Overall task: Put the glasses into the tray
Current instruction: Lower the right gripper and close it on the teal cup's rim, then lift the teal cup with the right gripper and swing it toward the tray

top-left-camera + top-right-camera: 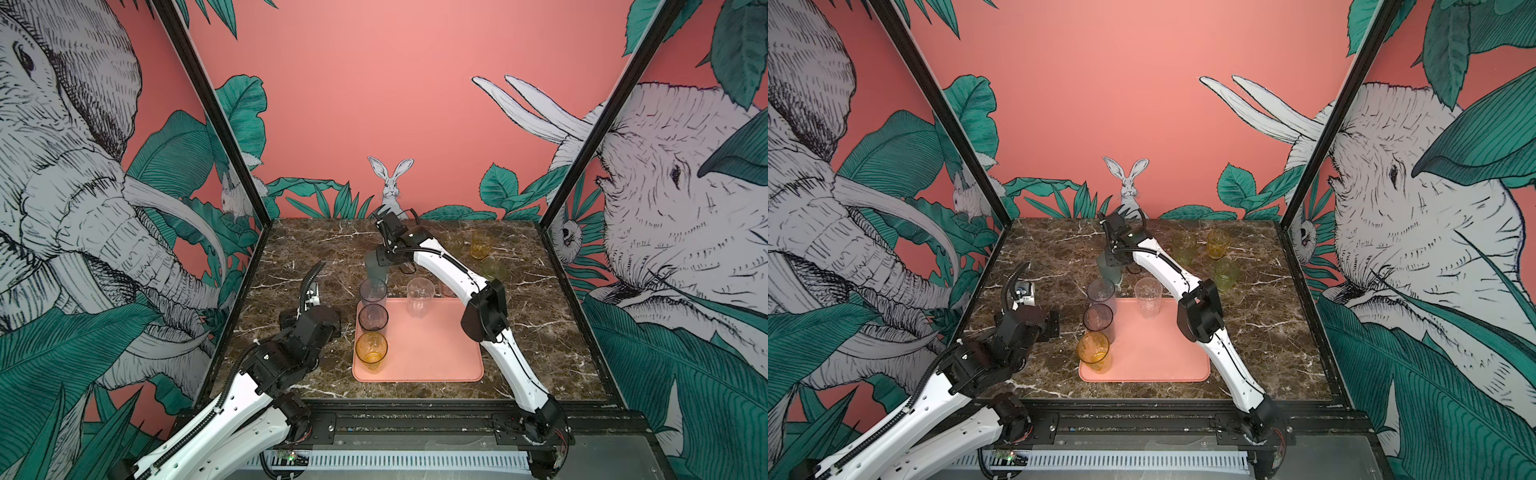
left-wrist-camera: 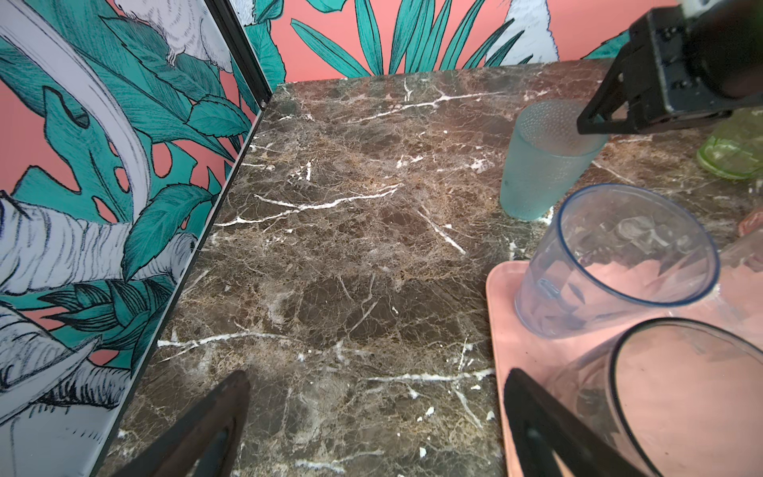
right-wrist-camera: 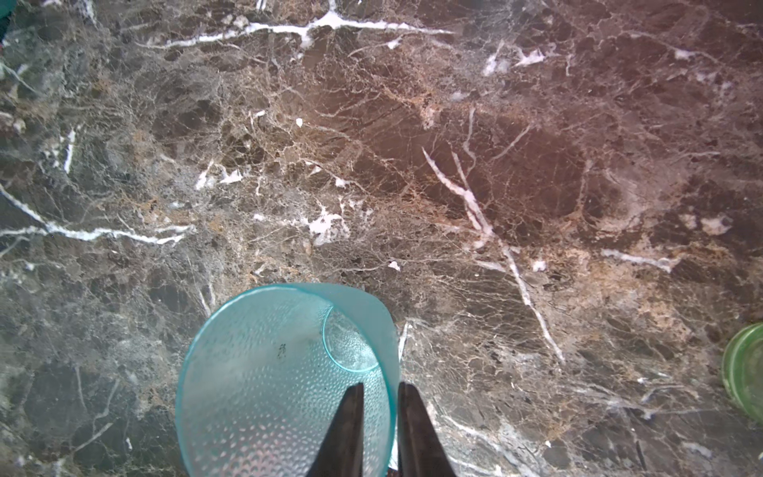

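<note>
A: Teal-grey glass [image 1: 375, 274]: where is it in both top views?
B: Upright on the marble table [image 1: 299, 249], just past the 11 o'clock corner of the tray [image 1: 432, 349]. The right gripper [image 1: 383, 261] is down at its rim.
A: What stands on the tray?
B: Four. Down its 9 o'clock edge, from 11 to 7 o'clock: the bluish glass [image 1: 373, 291], the smoky grey glass [image 1: 373, 318], the tall amber glass [image 1: 371, 349]. The clear glass [image 1: 420, 297] is at its 12 o'clock edge.
A: And off it?
B: Toward the table's 1 o'clock: a yellow-green glass [image 1: 1183, 247], a short amber glass [image 1: 1218, 244] and a green glass [image 1: 1226, 272], all apart.
A: The left wrist view?
B: The left gripper [image 2: 376, 373] gapes wide, nothing between its fingers, over bare marble beside the tray's rim. The teal-grey glass [image 2: 541, 165] stands on the table beyond the bluish glass [image 2: 611, 264], with a finger of the right gripper at its rim.
A: The right wrist view?
B: It looks down into the teal-grey glass [image 3: 268, 371]. The right gripper's jaws are drawn almost together astride the wall, one finger inside, one outside, not yet pinching it.
</note>
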